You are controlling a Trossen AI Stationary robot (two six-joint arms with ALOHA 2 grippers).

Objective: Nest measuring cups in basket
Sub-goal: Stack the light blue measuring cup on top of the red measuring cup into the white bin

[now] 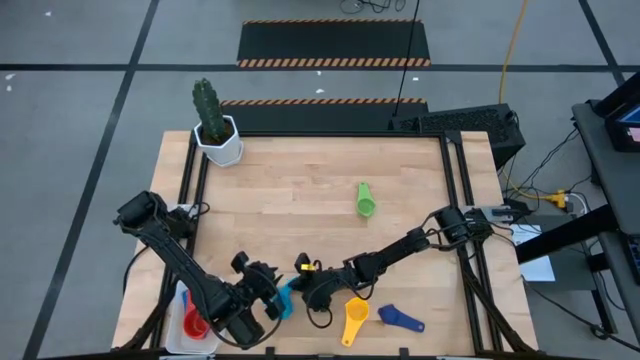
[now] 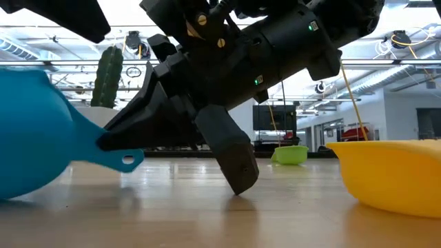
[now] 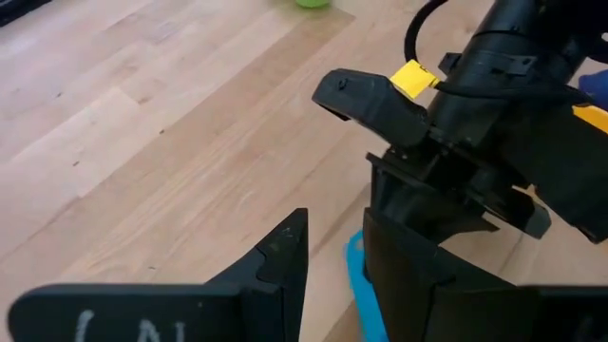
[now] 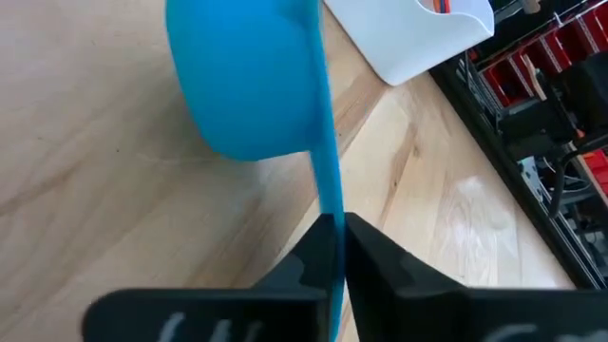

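Note:
A light blue measuring cup (image 1: pixel 283 298) sits near the table's front edge between my two grippers; in the low view (image 2: pixel 27 138) its bowl is on the left and its handle points right. My right gripper (image 1: pixel 308 290) is shut on its handle. My left gripper (image 1: pixel 258 300) is open just left of the cup. A strip of the cup (image 3: pixel 355 275) shows beside one left finger; I cannot tell whether they touch. The white basket (image 1: pixel 178 330) at the front left corner holds a red cup (image 1: pixel 195 324). Yellow (image 1: pixel 355 318), dark blue (image 1: pixel 400 319) and green (image 1: pixel 365 200) cups lie on the table. My right gripper pinches the light blue cup's handle (image 4: pixel 329 204) between its two fingers, the thin handle edge-on between them. The fingers slant down from the table's right, roughly along the handle, whose holed free end (image 2: pixel 127 160) sticks out below them. The bowl (image 4: pixel 242 85) points away from the fingers, low over the table.
A white hexagonal pot with a cactus (image 1: pixel 218 135) stands at the far left corner. The yellow cup (image 2: pixel 393 172) lies close to the right of my right gripper. The middle of the wooden table (image 1: pixel 300 190) is bare wood.

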